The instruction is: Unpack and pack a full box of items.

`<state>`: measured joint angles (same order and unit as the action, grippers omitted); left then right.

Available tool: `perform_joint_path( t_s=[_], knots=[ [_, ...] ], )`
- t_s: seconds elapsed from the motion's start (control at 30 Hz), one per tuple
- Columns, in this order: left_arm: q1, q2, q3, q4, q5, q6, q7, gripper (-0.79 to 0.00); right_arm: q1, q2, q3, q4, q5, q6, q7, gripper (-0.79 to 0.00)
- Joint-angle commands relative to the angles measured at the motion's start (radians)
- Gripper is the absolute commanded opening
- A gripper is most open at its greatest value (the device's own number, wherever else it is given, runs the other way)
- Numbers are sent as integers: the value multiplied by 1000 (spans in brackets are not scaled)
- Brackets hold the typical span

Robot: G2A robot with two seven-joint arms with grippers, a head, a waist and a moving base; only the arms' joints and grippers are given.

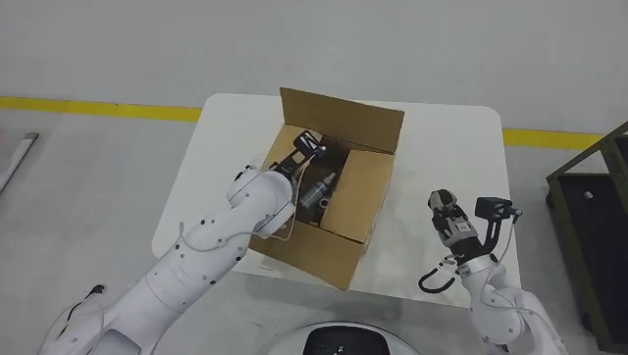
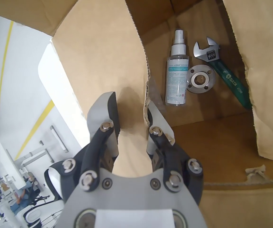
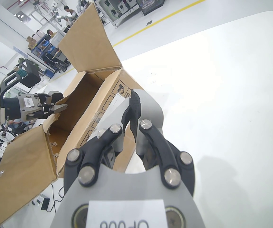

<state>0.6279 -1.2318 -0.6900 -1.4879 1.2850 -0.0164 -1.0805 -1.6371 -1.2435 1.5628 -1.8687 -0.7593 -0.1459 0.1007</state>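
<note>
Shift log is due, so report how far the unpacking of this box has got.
Done: the cardboard box has its flaps standing open. In hand: the left gripper, fingers open, sits at the box's rim; the right gripper is shut on nothing over the table. Left: the spray bottle, metal flange and adjustable wrench all lie on the box floor, so unpacking and repacking remain.

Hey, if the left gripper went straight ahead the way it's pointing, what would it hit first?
Most likely the box's cardboard flap: the open left gripper straddles its torn edge, one finger on each side. The spray bottle lies farther off on the box floor, though depth is unclear.
</note>
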Motion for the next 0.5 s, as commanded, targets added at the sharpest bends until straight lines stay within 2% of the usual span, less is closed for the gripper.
perform_joint_path(
  t_s=[0.0, 0.13, 0.47],
  knots=[
    [6, 1, -18, -7, 3, -6, -5, -785, -3, 0, 0, -2, 0, 0, 0, -785],
    [18, 6, -66, -26, -5, -7, -6, -785, -6, 0, -2, -8, 1, -3, 2, -785],
    [75, 21, -217, -137, -165, -22, -48, -785, -2, -1, -3, -13, 19, -9, 5, -785]
  ],
)
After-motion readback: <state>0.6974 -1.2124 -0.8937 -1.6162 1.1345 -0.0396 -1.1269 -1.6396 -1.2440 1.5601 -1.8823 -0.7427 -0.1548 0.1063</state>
